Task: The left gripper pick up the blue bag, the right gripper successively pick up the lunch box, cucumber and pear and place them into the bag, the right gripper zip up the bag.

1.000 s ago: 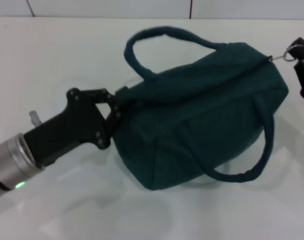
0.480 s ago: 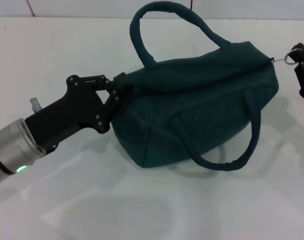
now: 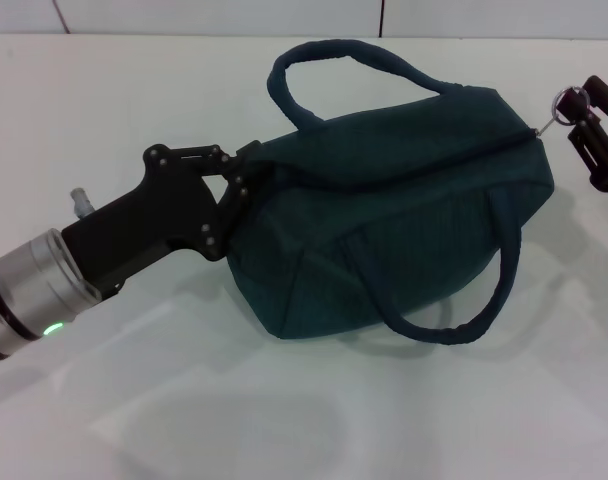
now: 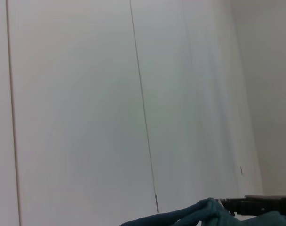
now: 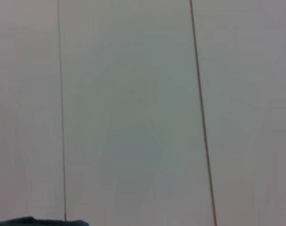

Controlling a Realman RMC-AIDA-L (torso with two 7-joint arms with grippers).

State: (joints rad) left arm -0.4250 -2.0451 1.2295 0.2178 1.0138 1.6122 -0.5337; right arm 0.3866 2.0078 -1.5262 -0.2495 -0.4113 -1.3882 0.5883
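At frame centre, your left hand [image 3: 246, 178] clamped blue bag [image 3: 404, 210] end, bag zipped on white desk [image 3: 134, 110]. Upper right, your right hand [image 3: 581, 110] pinched ring-pull [image 3: 568, 100].

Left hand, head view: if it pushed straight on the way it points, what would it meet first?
The left hand already grips the end of the blue bag, so it would press straight into the bag's fabric; nothing else appears to lie between.

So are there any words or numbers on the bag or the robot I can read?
None can be read. The blue bag shows plain fabric, with no logo in view. The left gripper and right gripper carry no lettering. The wrist views show mostly bare wall.
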